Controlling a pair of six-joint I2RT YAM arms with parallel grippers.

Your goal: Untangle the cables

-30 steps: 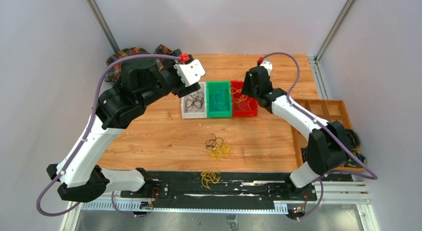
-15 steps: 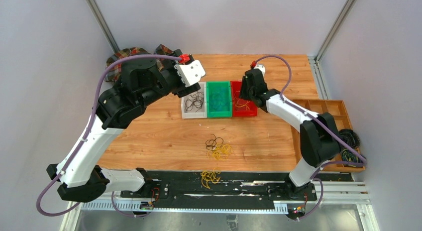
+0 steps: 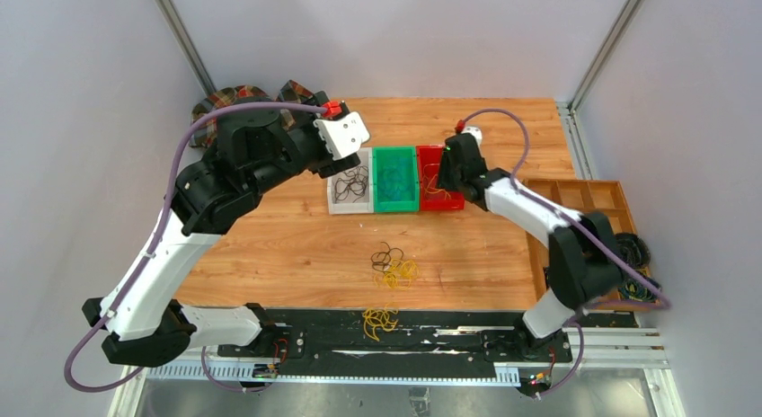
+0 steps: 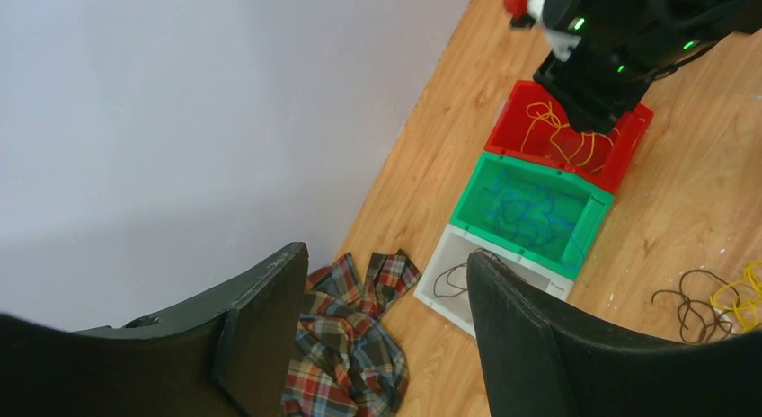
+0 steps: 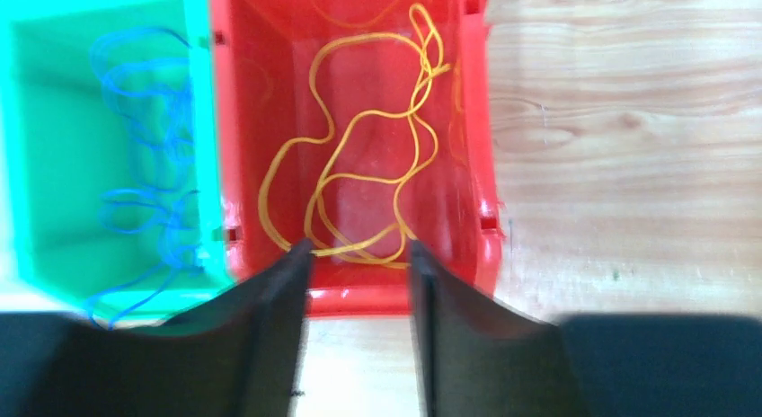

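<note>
A loose tangle of black cables point(image 3: 386, 253) and yellow cables point(image 3: 399, 273) lies mid-table, apart from both grippers. Another yellow bunch point(image 3: 380, 320) rests on the black base plate. Three bins stand in a row: a white bin point(image 3: 333, 203) with black cables point(image 4: 449, 278), a green bin point(image 5: 54, 255) with blue cables point(image 5: 144, 165), and a red bin point(image 5: 395, 296) with yellow cables point(image 5: 359, 179). My right gripper point(image 5: 358, 248) hovers over the red bin's near edge, jaws apart, nothing between them. My left gripper point(image 4: 388, 253) hangs open and empty above the white bin's far end.
A plaid cloth point(image 4: 350, 345) lies crumpled at the back left corner by the wall. A wooden compartment tray point(image 3: 584, 197) sits at the right edge, with black wire coils point(image 3: 633, 251) at its near end.
My right arm has lowered its gripper a little over the red bin. The left arm has barely moved.
</note>
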